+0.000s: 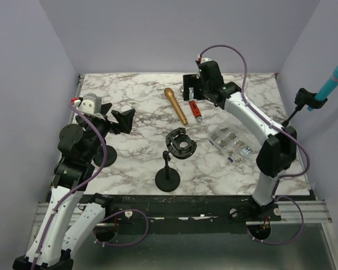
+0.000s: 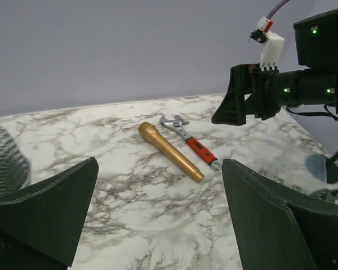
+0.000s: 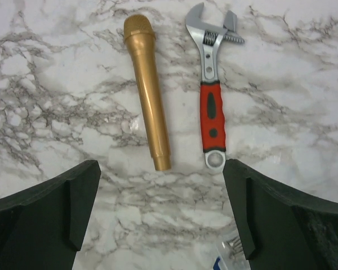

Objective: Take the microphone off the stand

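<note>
- The microphone (image 1: 175, 105) lay flat on the counter (image 1: 129, 90), clear of the stand (image 1: 169, 169), with its long axis pointing away from the arms and its head at the far end.
- The right end effector (image 1: 194, 93) hovered directly above it, released and empty.
- The left end effector (image 1: 124, 119), also spread and empty, sat well apart.
- A wrench (image 1: 195, 111) lay just beside the microphone on the right; the counter on its left was bare.

Open table (image 3: 56, 112) lies left of the microphone (image 3: 147, 95); the wrench (image 3: 213, 107) lies close along its right.

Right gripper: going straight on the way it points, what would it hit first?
Likely the gold microphone, or the bare table beside it; the right gripper points downward at them. Depth is unclear.
</note>
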`<state>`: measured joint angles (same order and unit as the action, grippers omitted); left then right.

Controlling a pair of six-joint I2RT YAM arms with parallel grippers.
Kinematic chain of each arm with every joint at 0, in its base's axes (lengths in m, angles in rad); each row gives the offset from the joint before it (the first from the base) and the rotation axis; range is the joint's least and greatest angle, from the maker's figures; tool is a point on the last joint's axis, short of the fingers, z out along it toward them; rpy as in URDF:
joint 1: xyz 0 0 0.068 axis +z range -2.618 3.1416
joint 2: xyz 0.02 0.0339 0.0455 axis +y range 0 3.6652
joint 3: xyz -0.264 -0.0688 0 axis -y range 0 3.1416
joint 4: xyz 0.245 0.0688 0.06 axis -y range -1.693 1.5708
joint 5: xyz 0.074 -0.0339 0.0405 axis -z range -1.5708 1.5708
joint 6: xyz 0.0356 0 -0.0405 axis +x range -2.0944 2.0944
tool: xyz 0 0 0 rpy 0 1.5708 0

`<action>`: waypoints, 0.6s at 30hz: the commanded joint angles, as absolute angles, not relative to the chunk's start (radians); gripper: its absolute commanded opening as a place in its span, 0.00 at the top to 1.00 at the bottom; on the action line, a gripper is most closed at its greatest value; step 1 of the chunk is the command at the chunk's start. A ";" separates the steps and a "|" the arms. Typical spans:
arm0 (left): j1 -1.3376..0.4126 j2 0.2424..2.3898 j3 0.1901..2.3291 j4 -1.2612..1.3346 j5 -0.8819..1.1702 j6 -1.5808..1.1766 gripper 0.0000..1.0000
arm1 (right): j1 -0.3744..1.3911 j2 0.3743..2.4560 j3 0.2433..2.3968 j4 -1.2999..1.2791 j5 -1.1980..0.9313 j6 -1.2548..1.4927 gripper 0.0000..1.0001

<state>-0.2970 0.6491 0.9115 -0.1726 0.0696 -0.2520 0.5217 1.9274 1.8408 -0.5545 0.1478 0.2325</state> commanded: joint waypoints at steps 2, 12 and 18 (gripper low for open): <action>-0.313 0.682 0.906 -0.092 0.369 -0.303 0.05 | 0.514 1.659 1.477 -0.425 0.065 0.344 0.00; -0.426 0.729 0.926 -0.080 0.488 -0.333 0.05 | 0.514 1.171 1.035 -0.376 -0.068 0.516 0.00; -0.430 0.712 0.977 -0.241 0.541 -0.499 0.08 | 0.514 1.049 0.981 -0.381 -0.112 0.539 0.00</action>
